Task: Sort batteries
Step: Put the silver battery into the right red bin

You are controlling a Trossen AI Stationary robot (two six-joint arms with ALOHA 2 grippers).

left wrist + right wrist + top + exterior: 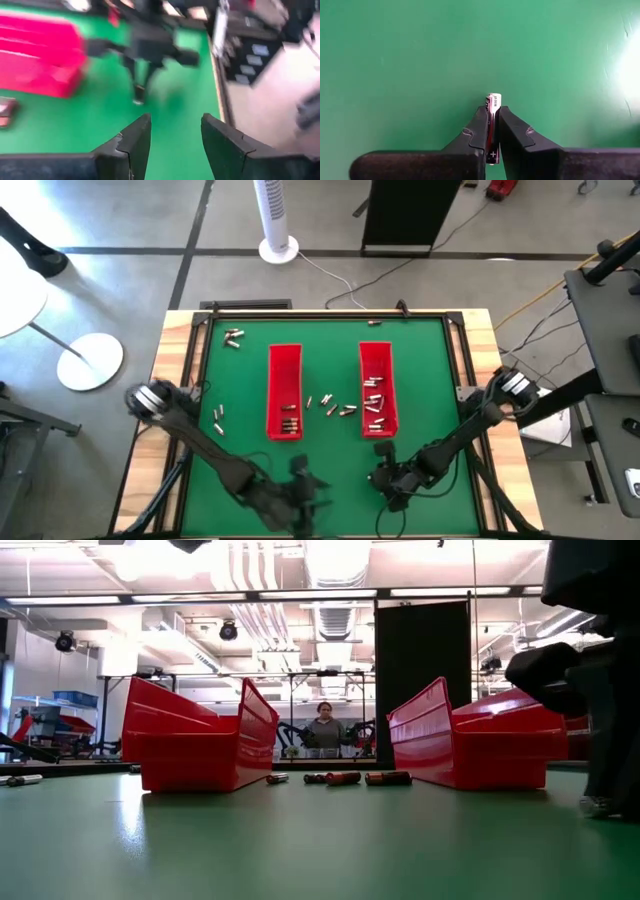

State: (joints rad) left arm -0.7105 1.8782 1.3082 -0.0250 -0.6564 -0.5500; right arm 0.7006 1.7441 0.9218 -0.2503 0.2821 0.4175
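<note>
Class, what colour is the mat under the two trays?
Green; the mat shows best in the high view, under both red trays.

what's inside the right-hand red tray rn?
High view: right-hand red tray holds a loose cluster of batteries in its middle and near part; far end bare. Count unclear. In the low view its wall hides the contents.

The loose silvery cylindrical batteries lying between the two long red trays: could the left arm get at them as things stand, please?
Probably yes. The left gripper is open and empty, and bare green mat separates it from the loose batteries between the red trays. The right gripper, off to the side, holds a battery.
</note>
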